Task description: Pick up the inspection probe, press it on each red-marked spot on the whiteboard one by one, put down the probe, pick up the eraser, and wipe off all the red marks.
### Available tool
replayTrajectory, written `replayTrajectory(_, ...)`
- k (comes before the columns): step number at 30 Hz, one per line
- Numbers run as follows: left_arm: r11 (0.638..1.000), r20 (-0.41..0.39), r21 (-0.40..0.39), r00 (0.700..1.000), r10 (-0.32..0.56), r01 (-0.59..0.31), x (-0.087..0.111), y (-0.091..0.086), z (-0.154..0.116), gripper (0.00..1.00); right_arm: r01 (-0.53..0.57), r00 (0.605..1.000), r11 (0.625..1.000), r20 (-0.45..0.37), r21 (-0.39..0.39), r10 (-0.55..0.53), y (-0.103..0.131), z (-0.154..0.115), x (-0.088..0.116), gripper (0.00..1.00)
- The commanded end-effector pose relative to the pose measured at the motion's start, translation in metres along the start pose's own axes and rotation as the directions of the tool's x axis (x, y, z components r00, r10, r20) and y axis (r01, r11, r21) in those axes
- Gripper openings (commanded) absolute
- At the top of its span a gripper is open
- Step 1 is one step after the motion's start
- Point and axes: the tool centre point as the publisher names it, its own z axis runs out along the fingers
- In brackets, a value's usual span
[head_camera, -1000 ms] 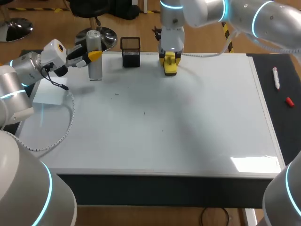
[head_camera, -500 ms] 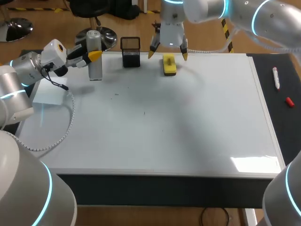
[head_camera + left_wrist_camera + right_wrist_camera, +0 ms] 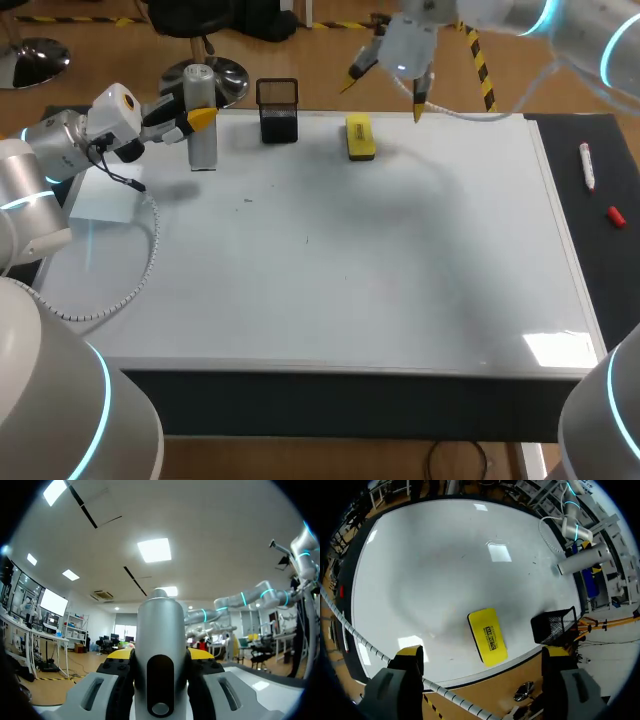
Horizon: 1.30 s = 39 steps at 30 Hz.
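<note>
Right gripper (image 3: 482, 652) spread above eraser (image 3: 487, 636), left gripper (image 3: 160, 653) clamping probe (image 3: 159, 625)

right fingers (image 3: 416, 110): spread, off eraser (image 3: 360, 136), risen and drawn back | eraser: lies free on whiteboard (image 3: 400, 260)

A black mesh basket (image 3: 554, 625) stood upright just ahead of one finger of the right gripper (image 3: 480, 654), not between the two. Farther out on that side lay a white sheet (image 3: 102, 195). Well off to the other finger's side, a marker (image 3: 587, 166) and a red cap (image 3: 617, 216) (lying apart) rested on a black mat (image 3: 600, 270).
</note>
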Motion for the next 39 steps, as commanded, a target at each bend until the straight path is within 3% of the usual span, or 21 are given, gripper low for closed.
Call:
replayTrajectory(1,1.0,0.0,0.001,1.0,0.001,-0.001,0.0,-0.001,0.0,0.0,-0.103,0.99,0.994,0.105,0.041,0.098,0.011,-0.036,0.028,1.0)
replayTrajectory(5,1.0,0.0,0.001,1.0,0.001,-0.001,0.0,-0.001,0.0,0.0,-0.166,0.974,0.985,0.162,0.048,0.156,0.013,-0.053,0.04,1.0)
replayTrajectory(9,1.0,0.0,0.001,1.0,0.001,-0.001,0.0,-0.001,0.0,0.0,-0.267,0.954,0.962,0.153,0.055,0.257,0.011,-0.067,0.05,1.0)
replayTrajectory(16,1.0,0.0,0.001,1.0,0.001,-0.001,0.0,-0.001,0.0,0.0,-0.388,0.895,0.921,0.231,-0.023,0.382,0.006,-0.095,0.071,1.0)
replayTrajectory(18,1.0,0.0,0.001,1.0,0.001,-0.001,0.0,-0.001,0.0,0.0,-0.448,0.865,0.893,0.227,-0.052,0.447,0.004,-0.101,0.078,1.0)
replayTrajectory(23,1.0,0.0,0.001,1.0,0.001,-0.001,0.0,-0.001,0.0,0.0,-0.468,0.829,0.877,0.292,-0.108,0.478,0.004,-0.117,0.088,1.0)
replayTrajectory(37,1.0,0.0,0.001,1.0,0.001,-0.001,0.0,-0.001,0.0,0.0,-0.552,0.75,0.822,0.347,-0.142,0.564,-0.004,-0.139,0.122,1.0)
replayTrajectory(39,1.0,0.0,0.001,1.0,0.001,-0.001,0.0,-0.001,0.0,0.0,-0.523,0.764,0.841,0.362,-0.138,0.535,-0.003,-0.141,0.124,1.0)
